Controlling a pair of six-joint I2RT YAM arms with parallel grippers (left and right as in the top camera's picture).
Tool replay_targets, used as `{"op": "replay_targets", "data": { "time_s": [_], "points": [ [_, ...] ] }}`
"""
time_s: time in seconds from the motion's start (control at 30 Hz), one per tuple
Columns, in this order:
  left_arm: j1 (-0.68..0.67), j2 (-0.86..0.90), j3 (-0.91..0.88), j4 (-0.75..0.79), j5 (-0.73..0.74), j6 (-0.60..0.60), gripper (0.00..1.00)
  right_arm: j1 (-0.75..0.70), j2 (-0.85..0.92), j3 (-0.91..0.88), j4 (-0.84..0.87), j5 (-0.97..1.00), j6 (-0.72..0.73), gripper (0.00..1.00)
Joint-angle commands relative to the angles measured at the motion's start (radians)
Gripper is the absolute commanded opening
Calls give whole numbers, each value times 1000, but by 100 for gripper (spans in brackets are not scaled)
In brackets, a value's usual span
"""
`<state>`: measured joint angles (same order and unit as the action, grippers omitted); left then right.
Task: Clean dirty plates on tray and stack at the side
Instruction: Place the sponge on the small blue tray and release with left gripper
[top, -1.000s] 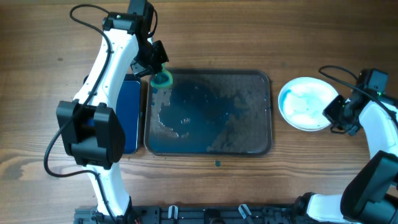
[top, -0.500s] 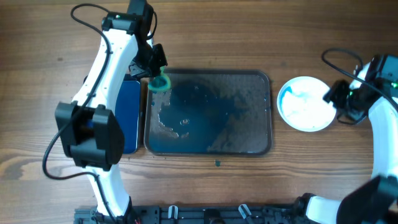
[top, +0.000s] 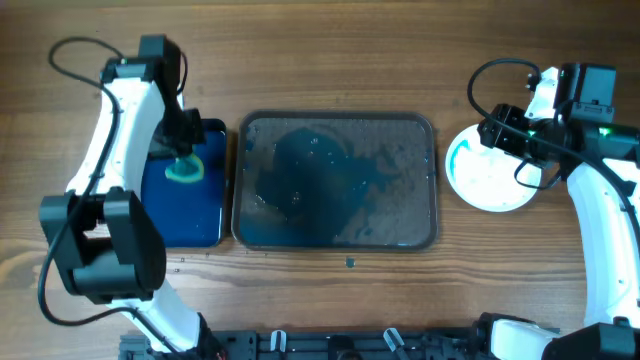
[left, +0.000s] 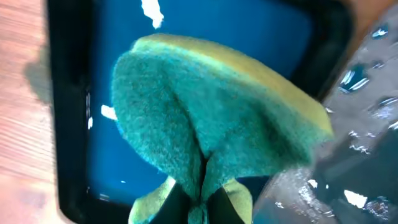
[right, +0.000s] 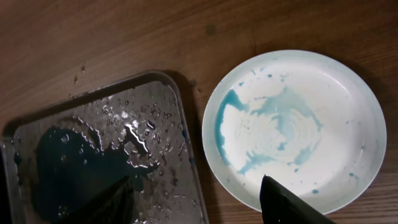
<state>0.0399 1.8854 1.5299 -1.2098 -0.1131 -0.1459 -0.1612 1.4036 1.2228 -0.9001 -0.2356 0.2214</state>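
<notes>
The left gripper (top: 183, 158) is clamped on one green-and-yellow sponge (left: 205, 124), folded between its fingers, just above the small blue tray (top: 165, 215) at the left. The right gripper (right: 196, 182) hovers with its fingers apart over the far-left edge of the plate (top: 490, 170).

In view are two arms, one sponge, two trays and one plate face. Whether more plates lie under it cannot be told.

The blue tray lies just beside the left rim of the large grey tray (top: 405, 210). A narrow strip of bare wood separates the grey tray's right rim from the plate. A broad band of the table (top: 330, 50) shows beyond the trays on the far side.

The plate sits on the wood at the right, off the tray. It is white, with blue-teal smears curving down its left half and across the middle. The grey tray holds a dark teal puddle and water beads.
</notes>
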Motion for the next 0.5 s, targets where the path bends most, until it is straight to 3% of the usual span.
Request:
{"op": "replay_targets", "data": {
  "time_s": [0.0,0.1,0.17,0.2,0.23,0.3,0.33,0.47],
  "points": [
    [39,-5,-160,142,34,64,4,3,8,9,2,2,-12,66],
    [68,-4,-303,305,34,63,6,3,8,8,-6,2,-13,66],
    [69,-4,-314,312,35,59,19,3,8,8,-6,2,-13,66],
    [69,-6,-313,312,35,60,38,3,8,8,-6,2,-13,66],
    [69,-6,-312,312,35,60,47,3,8,8,-6,2,-13,66],
    [69,-8,-304,303,40,60,92,3,8,8,-6,2,-12,66],
    [69,-8,-287,285,49,60,100,3,8,8,-6,2,-13,66],
    [69,-78,-156,204,84,56,100,3,8,8,-6,0,-31,65]
  ]
}}
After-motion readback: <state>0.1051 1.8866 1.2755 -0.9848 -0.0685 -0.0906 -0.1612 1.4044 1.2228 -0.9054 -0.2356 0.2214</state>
